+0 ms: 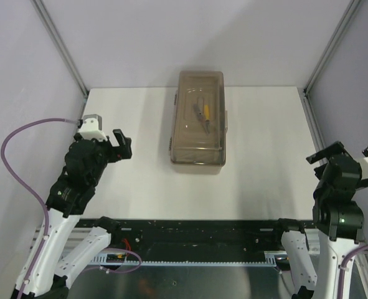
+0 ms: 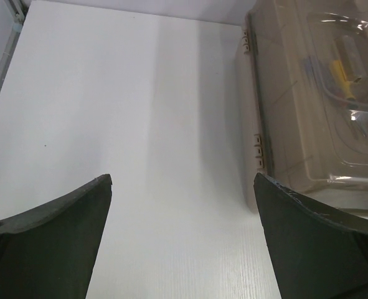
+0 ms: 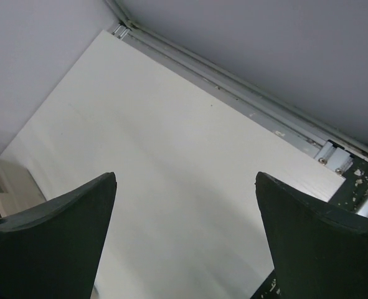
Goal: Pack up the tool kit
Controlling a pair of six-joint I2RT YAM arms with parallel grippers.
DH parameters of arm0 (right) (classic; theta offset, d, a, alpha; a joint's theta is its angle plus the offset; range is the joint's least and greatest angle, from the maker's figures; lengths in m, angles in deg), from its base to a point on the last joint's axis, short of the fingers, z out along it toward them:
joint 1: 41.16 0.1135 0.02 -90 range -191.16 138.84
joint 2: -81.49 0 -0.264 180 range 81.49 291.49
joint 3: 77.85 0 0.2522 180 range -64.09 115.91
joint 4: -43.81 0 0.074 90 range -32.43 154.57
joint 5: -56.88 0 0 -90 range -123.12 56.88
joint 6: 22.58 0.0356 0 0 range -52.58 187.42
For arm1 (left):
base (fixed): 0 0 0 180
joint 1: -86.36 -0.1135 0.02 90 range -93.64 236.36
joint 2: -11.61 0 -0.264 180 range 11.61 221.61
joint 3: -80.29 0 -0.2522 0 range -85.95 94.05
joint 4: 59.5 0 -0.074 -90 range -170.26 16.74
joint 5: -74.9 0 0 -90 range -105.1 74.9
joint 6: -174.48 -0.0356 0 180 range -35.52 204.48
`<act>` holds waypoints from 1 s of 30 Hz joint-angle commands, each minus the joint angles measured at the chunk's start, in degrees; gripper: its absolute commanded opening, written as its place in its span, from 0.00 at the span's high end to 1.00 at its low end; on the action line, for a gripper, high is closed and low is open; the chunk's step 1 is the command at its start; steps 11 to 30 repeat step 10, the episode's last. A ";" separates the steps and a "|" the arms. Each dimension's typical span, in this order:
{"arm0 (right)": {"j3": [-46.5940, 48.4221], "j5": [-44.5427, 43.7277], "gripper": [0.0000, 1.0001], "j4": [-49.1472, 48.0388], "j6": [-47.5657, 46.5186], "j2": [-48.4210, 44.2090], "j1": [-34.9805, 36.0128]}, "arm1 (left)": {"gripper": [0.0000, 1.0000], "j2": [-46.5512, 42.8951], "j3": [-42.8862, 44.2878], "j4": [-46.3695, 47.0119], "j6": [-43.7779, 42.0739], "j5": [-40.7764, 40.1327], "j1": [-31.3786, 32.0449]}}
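The beige toolbox (image 1: pixel 198 118) stands at the back middle of the white table with its translucent brownish lid down. Yellow-handled tools (image 1: pixel 205 114) show through the lid. In the left wrist view the box (image 2: pixel 308 112) fills the upper right, with a yellow tool (image 2: pixel 340 70) visible inside. My left gripper (image 1: pixel 122 145) is open and empty, left of the box and apart from it. My right gripper (image 1: pixel 329 154) is open and empty at the table's right edge. A beige corner of the box (image 3: pixel 9 187) shows at the left edge of the right wrist view.
Metal frame posts (image 1: pixel 62 47) and grey walls bound the table at the back and sides. A black rail (image 1: pixel 196 230) runs along the near edge between the arm bases. A purple cable (image 1: pixel 22 134) loops at the left arm.
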 commanded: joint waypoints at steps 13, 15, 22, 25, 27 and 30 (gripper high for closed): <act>0.58 -0.43 0.01 4.09 0.59 -0.02 -0.16 | 0.01 1.27 -0.86 -1.37 -1.91 -0.36 -0.10; 0.58 -0.43 0.01 4.09 0.59 -0.02 -0.16 | 0.01 1.27 -0.86 -1.37 -1.91 -0.36 -0.10; 0.58 -0.43 0.01 4.09 0.59 -0.02 -0.16 | 0.01 1.27 -0.86 -1.37 -1.91 -0.36 -0.10; 0.58 -0.43 0.01 4.09 0.59 -0.02 -0.16 | 0.01 1.27 -0.86 -1.37 -1.91 -0.36 -0.10; 0.58 -0.43 0.01 4.09 0.59 -0.02 -0.16 | 0.01 1.27 -0.86 -1.37 -1.91 -0.36 -0.10; 0.58 -0.43 0.01 4.09 0.59 -0.02 -0.16 | 0.01 1.27 -0.86 -1.37 -1.91 -0.36 -0.10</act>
